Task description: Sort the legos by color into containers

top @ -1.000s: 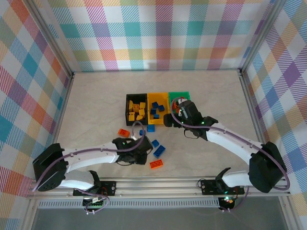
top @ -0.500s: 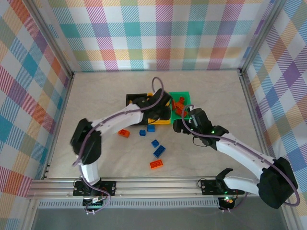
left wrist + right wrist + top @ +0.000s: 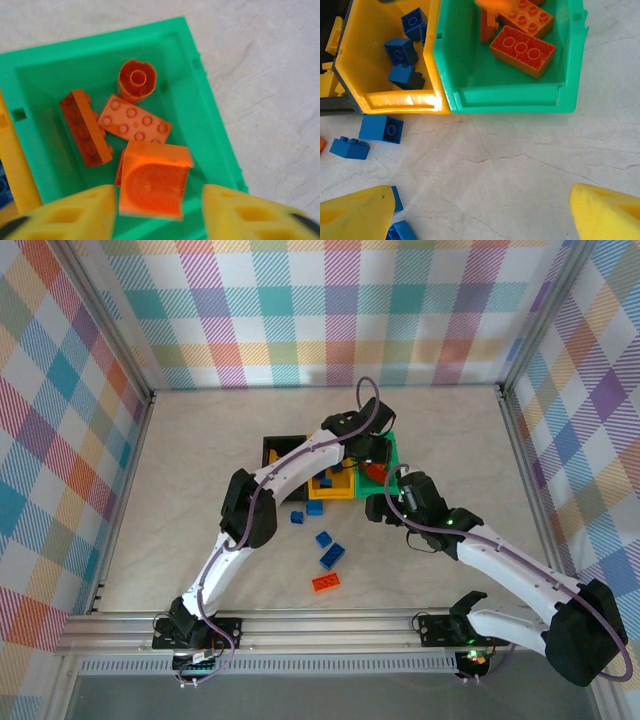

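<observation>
The containers stand in a row: black bin, yellow bin with blue legos, green bin with orange legos. My left gripper hangs over the green bin, open. A blurred orange brick sits between its fingers with a gap on each side, touching neither. My right gripper is open over bare table just in front of the green bin. Loose blue legos and two orange bricks lie on the table in front of the bins.
The left arm stretches diagonally across the black and yellow bins. Two blue bricks lie against the yellow bin's front. Metal frame rails border the near edge, and plaid walls enclose the table.
The left arm swung up from the near table to above the green bin and its jaws opened, letting go of the orange brick. The right gripper drew back a little from the green bin.
</observation>
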You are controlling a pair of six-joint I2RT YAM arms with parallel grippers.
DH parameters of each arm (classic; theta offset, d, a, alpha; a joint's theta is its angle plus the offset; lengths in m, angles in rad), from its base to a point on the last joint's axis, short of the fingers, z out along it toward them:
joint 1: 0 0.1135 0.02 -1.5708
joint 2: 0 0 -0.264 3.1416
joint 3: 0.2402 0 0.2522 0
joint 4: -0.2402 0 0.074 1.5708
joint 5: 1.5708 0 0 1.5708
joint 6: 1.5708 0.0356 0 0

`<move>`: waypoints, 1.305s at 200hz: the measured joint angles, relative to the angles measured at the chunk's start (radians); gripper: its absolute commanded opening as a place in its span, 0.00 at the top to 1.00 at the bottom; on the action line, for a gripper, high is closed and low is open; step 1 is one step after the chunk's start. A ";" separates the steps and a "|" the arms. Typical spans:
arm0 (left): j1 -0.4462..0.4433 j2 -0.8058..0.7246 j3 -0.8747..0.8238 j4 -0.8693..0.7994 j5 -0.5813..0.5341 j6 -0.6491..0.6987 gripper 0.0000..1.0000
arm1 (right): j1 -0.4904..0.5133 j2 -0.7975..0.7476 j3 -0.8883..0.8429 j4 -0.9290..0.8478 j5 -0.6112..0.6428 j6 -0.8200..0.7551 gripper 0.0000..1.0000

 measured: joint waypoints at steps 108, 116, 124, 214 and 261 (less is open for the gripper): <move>0.000 -0.400 -0.472 0.115 0.006 -0.031 0.00 | 0.062 0.129 0.012 0.014 -0.133 -0.035 0.11; 0.000 -0.502 -0.580 0.152 -0.001 -0.036 0.00 | 0.098 0.160 0.018 0.016 -0.143 -0.038 0.11; 0.000 -0.605 -0.685 0.186 -0.010 -0.046 0.00 | 0.141 0.196 0.027 0.017 -0.154 -0.040 0.11; 0.000 -1.359 -1.540 0.257 -0.086 -0.227 0.00 | 0.499 0.435 0.074 0.026 -0.171 0.001 0.03; 0.000 -1.475 -1.601 0.243 -0.109 -0.265 0.00 | 0.579 0.505 0.159 0.002 -0.121 0.041 0.00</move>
